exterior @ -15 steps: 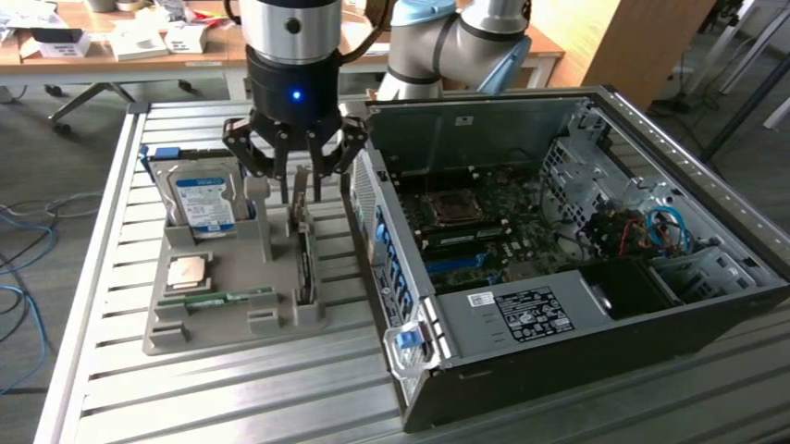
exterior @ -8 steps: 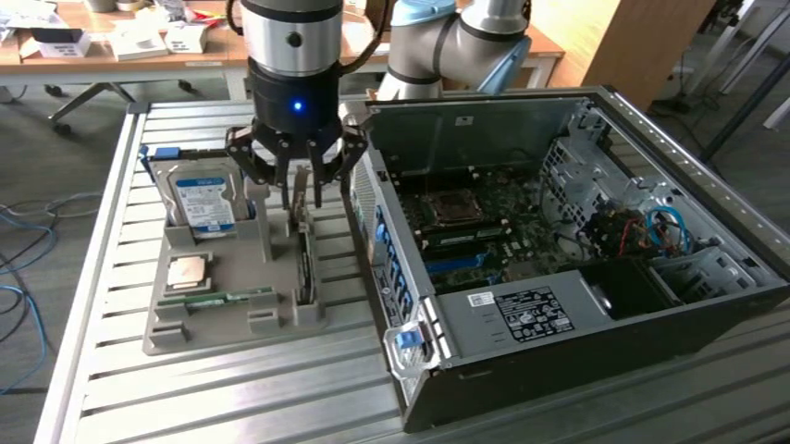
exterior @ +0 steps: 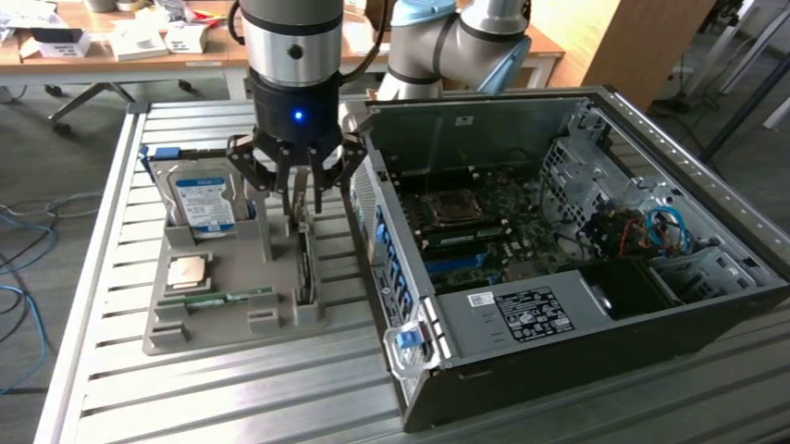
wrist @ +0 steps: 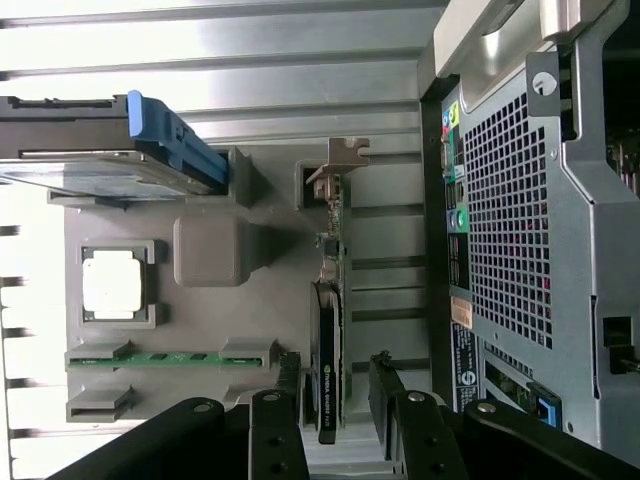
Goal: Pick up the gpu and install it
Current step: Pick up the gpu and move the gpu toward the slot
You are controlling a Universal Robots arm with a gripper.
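Note:
The gpu point(exterior: 305, 273) stands edge-on in a slot of the grey tray point(exterior: 173, 338), thin and dark, with its silver bracket point(wrist: 335, 168) at the far end. My gripper point(exterior: 302, 211) hangs straight above it, open. In the wrist view the gpu point(wrist: 328, 340) runs between the two black fingertips point(wrist: 288, 375), which straddle its near end with a small gap on each side. Nothing is held.
The tray also holds a silver hard drive point(exterior: 203, 199), a CPU point(exterior: 188, 270) and a green memory stick point(exterior: 222, 298). The open computer case point(exterior: 556, 277) lies close beside the tray at the exterior view's right, motherboard point(exterior: 494, 222) exposed. All rest on a slatted metal table point(exterior: 247, 398).

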